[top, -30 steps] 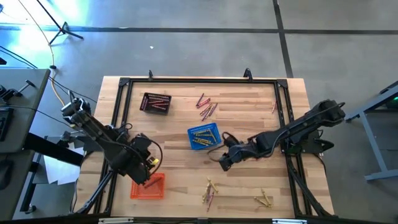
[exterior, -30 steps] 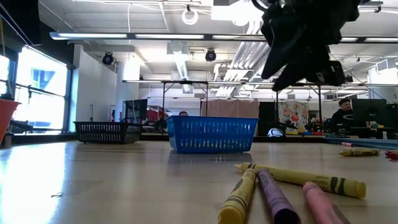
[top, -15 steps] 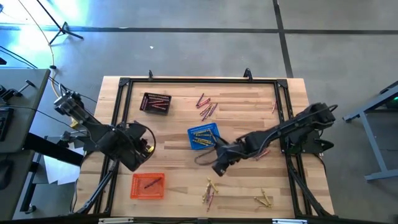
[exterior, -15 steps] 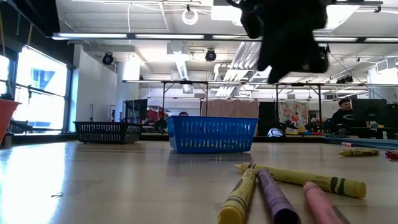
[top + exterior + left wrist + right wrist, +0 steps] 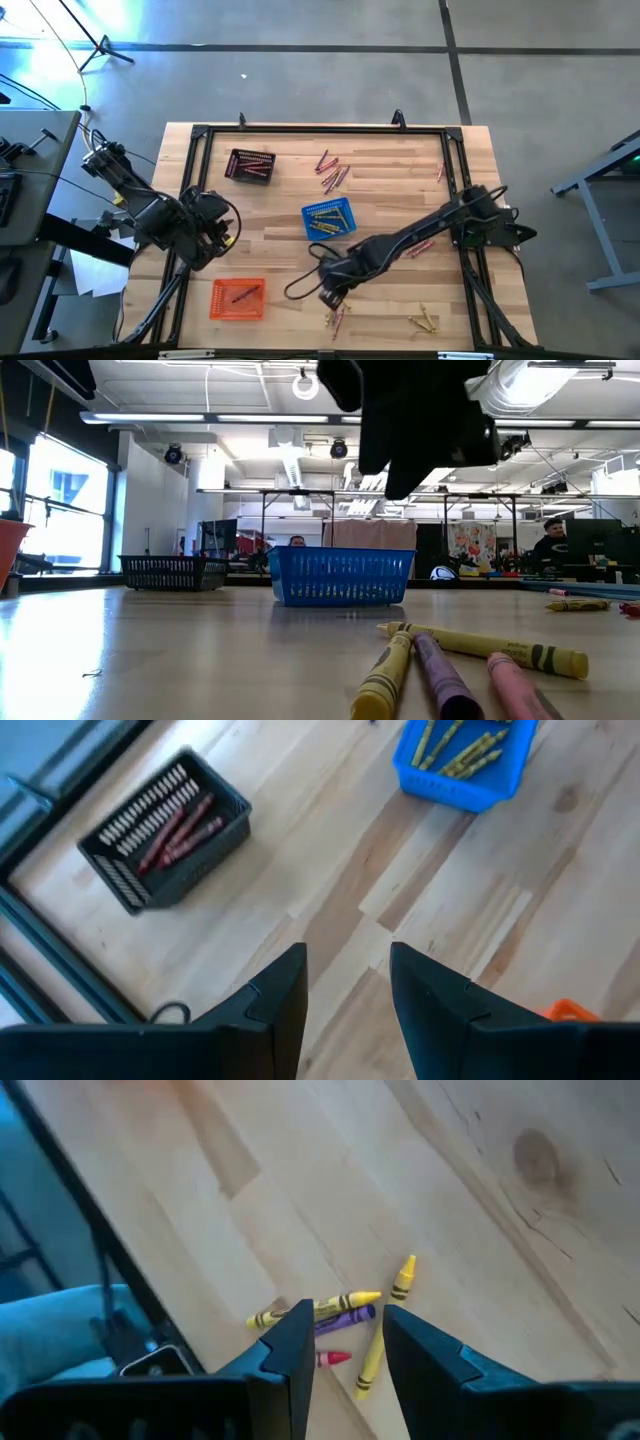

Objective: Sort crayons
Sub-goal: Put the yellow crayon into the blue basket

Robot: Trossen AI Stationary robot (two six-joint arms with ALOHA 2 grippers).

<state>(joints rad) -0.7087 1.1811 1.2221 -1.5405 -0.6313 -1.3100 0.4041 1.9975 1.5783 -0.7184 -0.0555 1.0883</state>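
A small cluster of crayons [image 5: 337,310] lies near the table's front edge, in yellow [image 5: 400,1277], purple [image 5: 347,1317] and red [image 5: 333,1358]. My right gripper [image 5: 328,293] hovers just above and beside this cluster, open, with nothing between its fingers [image 5: 290,1350]. In the low view the same crayons [image 5: 445,678] lie in the foreground under the dark right gripper [image 5: 420,410]. More loose crayons [image 5: 332,172] lie at the back, and yellow ones [image 5: 425,321] at the front right. My left gripper [image 5: 217,231] hangs open and empty over the table's left side.
The blue basket [image 5: 328,219] in the middle holds yellow crayons. A black basket [image 5: 250,165] at the back left holds red ones. An orange basket [image 5: 238,298] at the front left holds one crayon. A black frame [image 5: 200,135] borders the table. A person [image 5: 553,540] sits far behind.
My right arm has swung from beside the blue basket toward the front, ending over the crayon cluster. My left gripper has pulled back from the orange basket toward the left.
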